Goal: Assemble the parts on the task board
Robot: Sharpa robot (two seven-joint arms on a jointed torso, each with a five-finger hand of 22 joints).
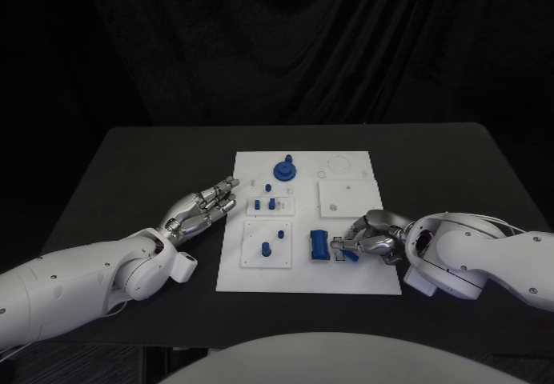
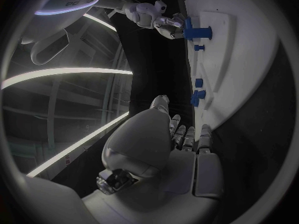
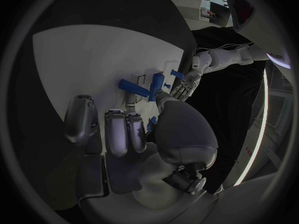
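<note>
- The black worktop [image 1: 127,172] carries everything; the white board [image 1: 358,276] lies flat in its middle.
- The left arm [image 1: 70,280] comes in low across the worktop's near left part; the right arm [image 1: 485,256] reaches in at the board's near right corner.
- The left hand [image 1: 202,208] lies just off the board's left edge, fingers stretched out towards it and slightly apart, holding nothing.
- The right hand [image 1: 371,236] sits over the board's near right part, fingers curled in around a small blue piece [image 1: 351,255]; the wrist view shows a bit of blue between thumb and fingers [image 3: 152,120], so it looks held.
- A raised white square [image 1: 349,196] sits on the board's right side, beyond the right hand.
- A blue block [image 1: 318,246] stands on the board just left of the right hand's fingertips.
- A round blue knob [image 1: 284,170] stands near the board's far edge.
- A blue peg [image 1: 266,249] stands in the near left plate, with a smaller one [image 1: 281,234] beside it.
- Two short blue pegs [image 1: 264,205] stand in the small plate by the left hand's fingertips.
</note>
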